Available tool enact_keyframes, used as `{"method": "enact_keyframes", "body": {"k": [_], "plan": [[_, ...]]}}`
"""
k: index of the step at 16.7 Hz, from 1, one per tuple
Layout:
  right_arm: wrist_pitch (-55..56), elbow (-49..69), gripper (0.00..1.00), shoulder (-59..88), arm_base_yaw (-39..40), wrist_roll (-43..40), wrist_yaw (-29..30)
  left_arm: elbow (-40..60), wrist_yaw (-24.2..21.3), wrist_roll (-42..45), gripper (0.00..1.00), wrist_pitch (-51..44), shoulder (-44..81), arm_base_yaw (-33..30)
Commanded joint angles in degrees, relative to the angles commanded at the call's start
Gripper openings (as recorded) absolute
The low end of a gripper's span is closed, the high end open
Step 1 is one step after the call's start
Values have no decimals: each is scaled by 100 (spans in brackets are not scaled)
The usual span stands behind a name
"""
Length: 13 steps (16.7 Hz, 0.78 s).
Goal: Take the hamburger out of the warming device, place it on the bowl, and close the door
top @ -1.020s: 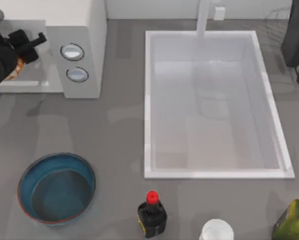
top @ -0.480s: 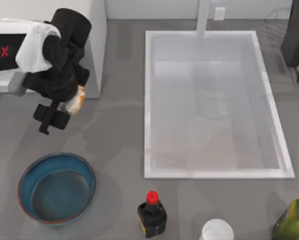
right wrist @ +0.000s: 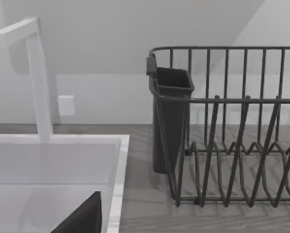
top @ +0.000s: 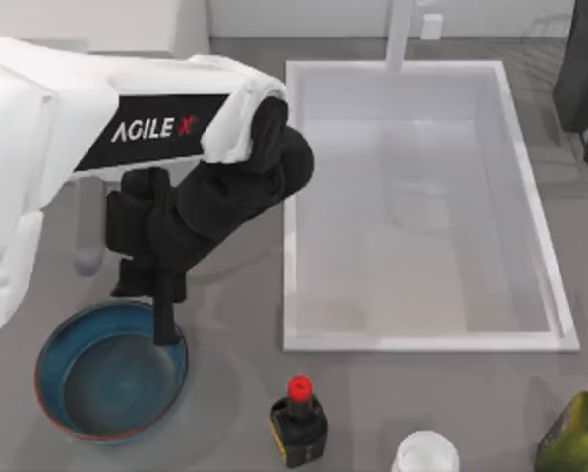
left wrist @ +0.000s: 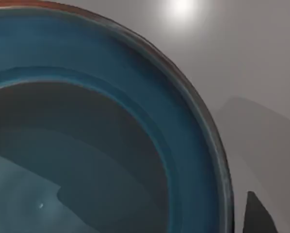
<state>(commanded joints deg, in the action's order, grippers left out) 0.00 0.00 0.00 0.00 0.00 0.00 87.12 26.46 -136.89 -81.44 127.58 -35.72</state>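
Observation:
My left arm reaches from the left across the table, and its gripper [top: 161, 300] hangs over the far rim of the bowl [top: 53, 344]. The bowl is wide and shallow, blue-teal inside with a reddish-brown rim, and holds nothing that I can see. In the left wrist view the bowl [left wrist: 184, 145] lies close below. The hamburger is hidden. The arm covers most of the white warming device [top: 147, 20] at the back left, and the door is hidden. A dark edge of my right gripper [right wrist: 84, 218] shows beside the sink.
A white sink [top: 422, 339] with a faucet [top: 402, 34] takes up the table's right half. A dish rack [right wrist: 232, 121] stands at the back right. Along the front edge are a black bottle with a red cap [top: 298, 423], a white cup [top: 427, 455] and a green bottle [top: 574, 433].
My left arm swung out of the warming device toward the front, carrying the hamburger half a second ago. Its gripper now hangs over the bowl's far rim, with the hamburger no longer visible.

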Motion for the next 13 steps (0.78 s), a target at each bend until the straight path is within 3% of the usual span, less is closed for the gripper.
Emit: {"method": "enact_keyframes", "body": {"k": [5,13], "plan": [[0,0,100,0,0,0,0,-53,522,-1364,0,-1358,548,-518],[0,0,100,0,0,0,0,-20,629,-1487,0,-1423,566,-526]]}}
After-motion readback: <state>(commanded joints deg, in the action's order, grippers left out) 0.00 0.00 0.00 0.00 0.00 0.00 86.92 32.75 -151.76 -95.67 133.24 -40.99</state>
